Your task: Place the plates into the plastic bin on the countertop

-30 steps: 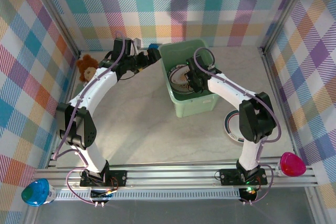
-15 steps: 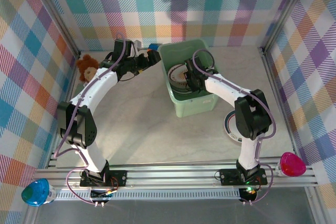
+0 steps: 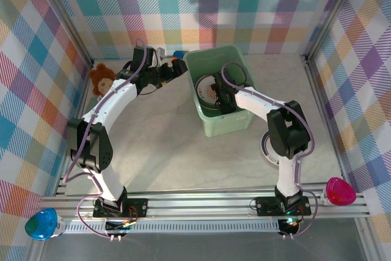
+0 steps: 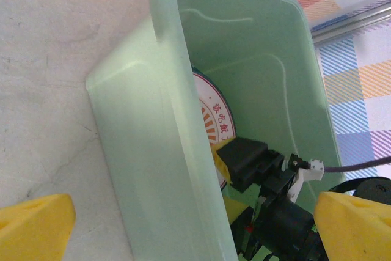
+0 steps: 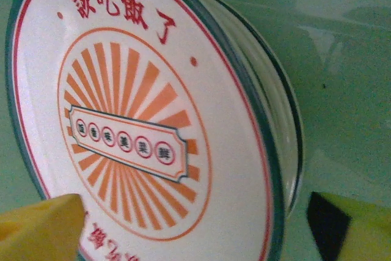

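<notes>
The pale green plastic bin [image 3: 235,120] stands at the back middle of the countertop [image 3: 165,145]. Plates [image 3: 205,90] lie stacked inside it, the top one white with an orange sunburst [image 5: 128,126]. My right gripper [image 3: 220,98] reaches down into the bin and is open, its yellow fingers [image 5: 40,227] on either side of the top plate's edge, apart from it. My left gripper [image 3: 176,65] hovers open by the bin's far left corner, facing the bin wall [image 4: 153,151]. One more plate sits on the countertop to the right, partly hidden by the right arm.
A brown stuffed toy [image 3: 101,78] lies at the far left by the plaid wall. A small blue-orange block [image 3: 178,54] sits behind the left gripper. A pink object [image 3: 340,191] and a blue one [image 3: 41,223] rest on the front rail.
My right gripper has opened and let go of the sunburst plate, which now lies on the stack in the bin. The arm shifted slightly left. The left arm has barely moved.
</notes>
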### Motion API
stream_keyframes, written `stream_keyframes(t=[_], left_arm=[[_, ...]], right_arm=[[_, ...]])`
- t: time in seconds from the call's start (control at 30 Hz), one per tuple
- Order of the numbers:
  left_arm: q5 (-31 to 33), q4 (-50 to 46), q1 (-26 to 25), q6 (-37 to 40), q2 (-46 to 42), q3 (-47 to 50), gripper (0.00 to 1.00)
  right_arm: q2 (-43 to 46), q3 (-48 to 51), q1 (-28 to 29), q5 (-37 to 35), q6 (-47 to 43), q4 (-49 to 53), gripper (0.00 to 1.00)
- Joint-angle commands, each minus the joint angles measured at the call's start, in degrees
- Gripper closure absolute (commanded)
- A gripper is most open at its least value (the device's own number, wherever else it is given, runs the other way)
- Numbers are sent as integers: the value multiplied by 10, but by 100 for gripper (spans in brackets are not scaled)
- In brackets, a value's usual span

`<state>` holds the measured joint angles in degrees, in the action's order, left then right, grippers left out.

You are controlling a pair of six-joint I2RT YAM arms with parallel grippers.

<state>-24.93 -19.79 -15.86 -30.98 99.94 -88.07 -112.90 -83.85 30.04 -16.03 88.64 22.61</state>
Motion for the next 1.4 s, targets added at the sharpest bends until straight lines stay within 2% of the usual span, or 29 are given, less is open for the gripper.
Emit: stream_keyframes(t=[0.0, 0.17, 0.3, 0.53, 0.77, 1.03, 1.3, 1.37], left_arm=[[-13, -3, 8, 5, -6, 14, 0], [-16, -2, 8, 4, -10, 17, 0], [-21, -3, 8, 4, -9, 18, 0], [-40, 10, 8, 4, -18, 38, 0], [-58, 33, 8, 1, -32, 67, 0], [-63, 57, 7, 2, -44, 77, 0], [-12, -4, -17, 27, -89, 95, 0], [-2, -12, -25, 23, -101, 101, 0]], right_arm=[[-15, -50, 2, 3, -20, 46, 1], [-14, -73, 3, 5, -31, 77, 1], [-6, -103, 6, -20, -59, 133, 1], [16, -109, 10, -25, -83, 188, 1], [73, -105, 36, -80, -128, 217, 1], [160, -86, 57, -106, -276, 198, 1], [348, 26, 58, -101, -462, 149, 0], [390, 48, 41, -76, -502, 159, 1]])
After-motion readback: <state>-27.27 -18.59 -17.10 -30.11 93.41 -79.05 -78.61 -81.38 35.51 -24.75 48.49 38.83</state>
